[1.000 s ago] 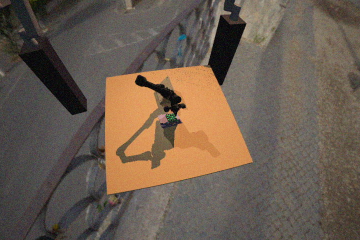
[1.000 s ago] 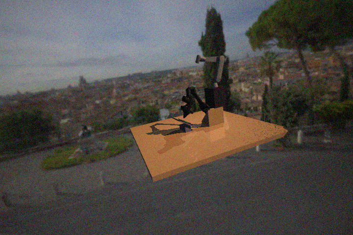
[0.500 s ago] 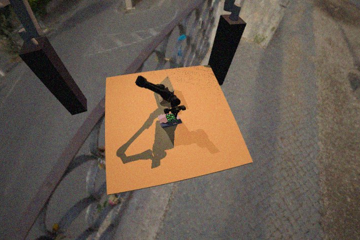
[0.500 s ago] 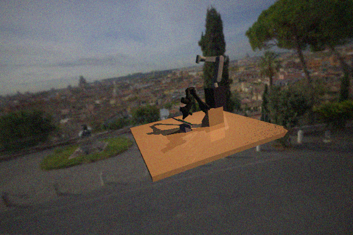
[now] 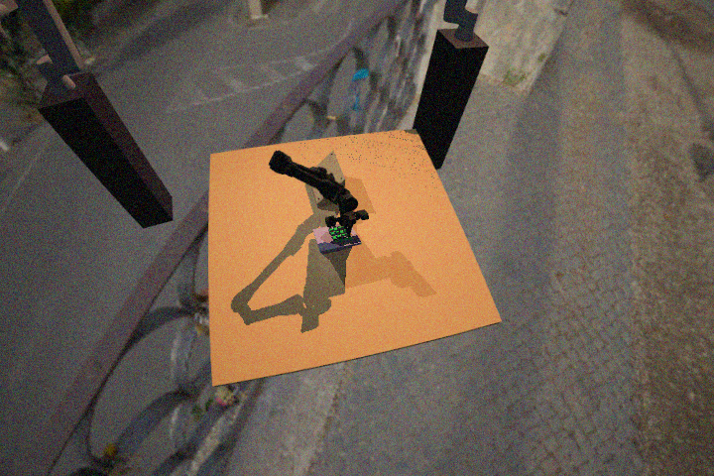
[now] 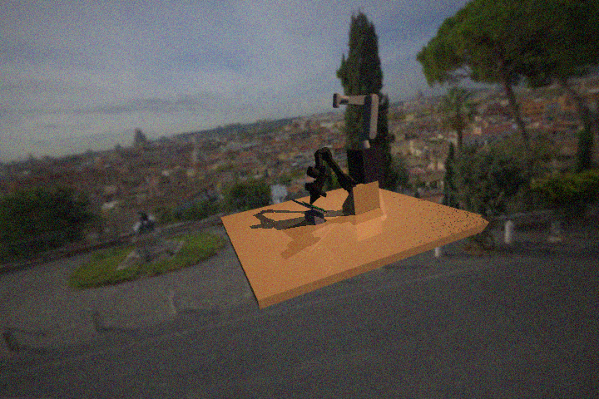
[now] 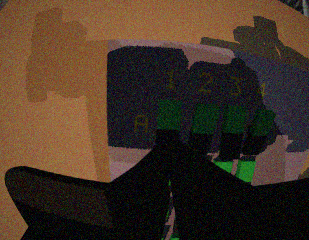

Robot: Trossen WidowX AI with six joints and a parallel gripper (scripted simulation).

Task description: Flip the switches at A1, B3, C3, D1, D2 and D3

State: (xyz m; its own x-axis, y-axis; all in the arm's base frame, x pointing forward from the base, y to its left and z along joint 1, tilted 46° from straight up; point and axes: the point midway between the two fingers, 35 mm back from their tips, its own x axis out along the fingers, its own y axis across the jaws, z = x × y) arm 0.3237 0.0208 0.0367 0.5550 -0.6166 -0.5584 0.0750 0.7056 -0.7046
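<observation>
The switch panel [image 5: 338, 236] lies near the orange counter's [image 5: 257, 336] middle, its green switches [image 7: 206, 119] in rows. The tool [image 7: 173, 154], pinched fully narrow and holding nothing, hangs just above them, with the visible row ahead toward 12 o'clock in the wrist view.

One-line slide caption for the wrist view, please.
Closed black pincer poised above green rocker switches on the dark switch panel.

Top far overhead, exterior low sideways, wrist close
</observation>
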